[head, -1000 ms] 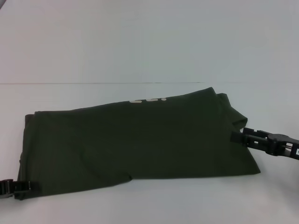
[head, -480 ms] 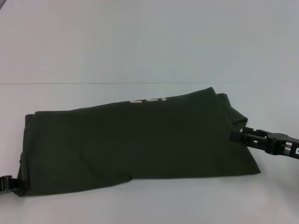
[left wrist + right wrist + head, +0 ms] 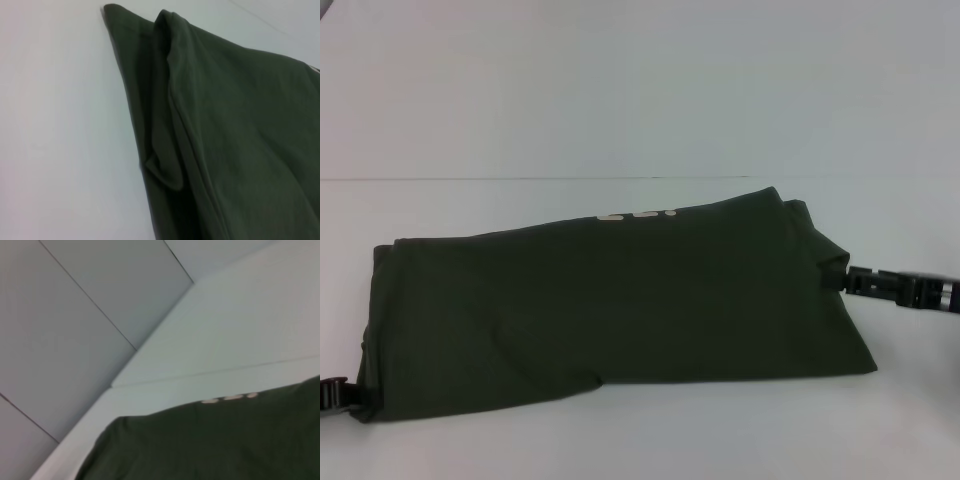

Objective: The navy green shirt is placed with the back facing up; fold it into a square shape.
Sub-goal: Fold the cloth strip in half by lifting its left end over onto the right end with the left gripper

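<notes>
Folded shirt, a gripper at each end

On the white worktop (image 3: 640,440) lies the dark olive-green knit shirt (image 3: 610,305), folded into a long band, pale print (image 3: 638,215) at its far edge. Left gripper (image 3: 338,393) sits at its near left corner, right gripper (image 3: 847,279) touches its right end; whether either gripper's fingers are closed cannot be told.

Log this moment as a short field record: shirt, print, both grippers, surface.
shirt: dark olive, folded to a long band lying across the table
print: pale marks at the far edge
left gripper: at the shirt's near left corner
right gripper: at the shirt's right end
layers: folded edges stacked at the left end
</notes>
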`<action>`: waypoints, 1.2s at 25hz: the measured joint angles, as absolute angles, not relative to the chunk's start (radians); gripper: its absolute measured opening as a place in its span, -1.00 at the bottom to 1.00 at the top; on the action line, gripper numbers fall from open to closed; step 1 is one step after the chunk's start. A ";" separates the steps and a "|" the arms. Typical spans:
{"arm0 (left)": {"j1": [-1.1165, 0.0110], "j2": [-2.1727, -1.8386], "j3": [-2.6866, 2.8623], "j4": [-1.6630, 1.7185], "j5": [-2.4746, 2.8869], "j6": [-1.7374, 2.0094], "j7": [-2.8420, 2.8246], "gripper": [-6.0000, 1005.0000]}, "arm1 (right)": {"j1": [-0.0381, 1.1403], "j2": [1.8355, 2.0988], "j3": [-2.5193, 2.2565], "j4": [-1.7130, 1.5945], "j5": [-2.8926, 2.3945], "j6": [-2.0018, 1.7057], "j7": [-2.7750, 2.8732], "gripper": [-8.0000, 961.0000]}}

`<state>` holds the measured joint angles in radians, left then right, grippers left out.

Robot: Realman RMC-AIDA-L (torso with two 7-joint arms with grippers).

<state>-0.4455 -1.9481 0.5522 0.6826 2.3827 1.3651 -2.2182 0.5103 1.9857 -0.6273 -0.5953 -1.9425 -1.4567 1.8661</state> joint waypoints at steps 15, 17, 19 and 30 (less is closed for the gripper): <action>-0.460 -1.944 0.552 0.687 2.384 1.384 -2.217 -0.91 | 0.748 1.920 -0.660 -0.803 -2.532 -1.517 2.592 0.95; -0.460 -1.943 0.552 0.688 2.384 1.388 -2.215 -0.91 | 0.766 1.928 -0.664 -0.779 -2.561 -1.499 2.595 0.95; -0.460 -1.943 0.552 0.688 2.384 1.389 -2.213 -0.91 | 0.772 1.933 -0.678 -0.758 -2.568 -1.480 2.597 0.95; -0.456 -1.937 0.551 0.692 2.384 1.396 -2.210 -0.91 | 0.754 1.939 -0.732 -0.683 -2.574 -1.378 2.600 0.95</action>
<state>-0.4556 -1.9370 0.5508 0.6919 2.3838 1.3955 -2.2104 0.7536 1.9391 -0.7323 -0.6828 -2.5736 -1.3783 2.6002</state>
